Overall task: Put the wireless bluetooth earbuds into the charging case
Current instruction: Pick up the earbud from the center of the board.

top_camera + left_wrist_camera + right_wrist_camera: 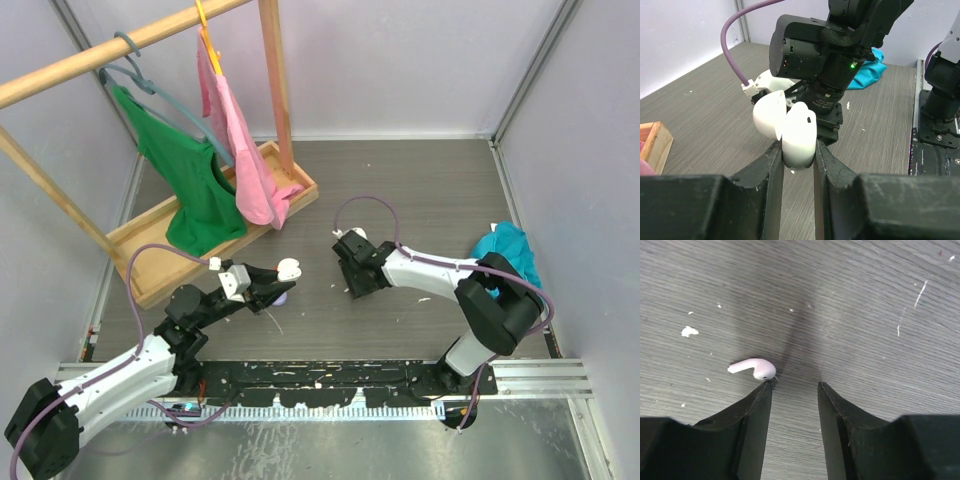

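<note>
The left gripper (798, 156) pinches the white charging case (799, 132), whose lid is flipped open. The right gripper (794, 387) has its fingers spread with nothing between them, close to the grey wood-grain table (865, 315), which is flecked white. One white earbud (754, 368) lies there, touching one fingertip. Pale walls enclose the table. A wooden rack (150, 37) holds a green shirt (190, 180) and a pink garment (245, 160), and a teal cloth (510, 250) lies at the right.

A white earbud (752, 368) lies on its side on the grey counter (865, 315). Its stem points left and its bulb sits at, perhaps touching, a fingertip of the right claw (794, 387). The white charging case (799, 134) stands upright, pinched in the left claw (798, 152), with its rounded lid (768, 114) swung back leftward.
</note>
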Tool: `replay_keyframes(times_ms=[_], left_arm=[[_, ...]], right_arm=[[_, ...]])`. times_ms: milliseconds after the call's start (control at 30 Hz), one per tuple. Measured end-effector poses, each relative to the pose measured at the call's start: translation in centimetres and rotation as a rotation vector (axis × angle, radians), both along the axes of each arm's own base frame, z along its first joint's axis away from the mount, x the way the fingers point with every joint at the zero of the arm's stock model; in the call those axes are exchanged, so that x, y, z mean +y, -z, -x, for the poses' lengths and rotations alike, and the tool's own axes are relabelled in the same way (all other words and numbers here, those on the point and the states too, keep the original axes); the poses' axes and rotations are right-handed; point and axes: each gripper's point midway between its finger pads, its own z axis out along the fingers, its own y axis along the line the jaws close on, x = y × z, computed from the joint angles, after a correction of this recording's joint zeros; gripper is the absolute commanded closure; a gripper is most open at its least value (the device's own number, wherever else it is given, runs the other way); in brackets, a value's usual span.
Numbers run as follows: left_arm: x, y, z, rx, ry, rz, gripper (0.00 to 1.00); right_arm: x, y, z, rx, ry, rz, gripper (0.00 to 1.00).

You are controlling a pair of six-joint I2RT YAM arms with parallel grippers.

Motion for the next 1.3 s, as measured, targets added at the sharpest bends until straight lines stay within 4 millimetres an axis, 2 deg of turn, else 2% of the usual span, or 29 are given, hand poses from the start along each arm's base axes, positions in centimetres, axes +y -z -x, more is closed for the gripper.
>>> replay_keyframes(times_ms=[333, 667, 967, 1300], left_arm=[[0.0, 0.1, 0.0, 0.001, -0.001, -0.002, 1.0], [0.0, 0.0, 0.0, 0.001, -0.001, -0.002, 1.0], [0.0, 0.0, 0.0, 0.0, -0.001, 0.0, 1.0], [0.1, -0.1, 0.1, -0.003, -0.001, 0.002, 1.0]], right_arm=[[-1.4, 0.0, -1.0, -0.001, 0.056, 0.016, 0.52], [0.7, 0.0, -3.4, -0.024, 0.044, -0.021, 0.53], [1.3, -0.1, -3.1, -0.007, 0.026, -0.047, 0.51], [2.6, 0.0, -2.0, 0.024, -0.018, -0.078, 0.5]])
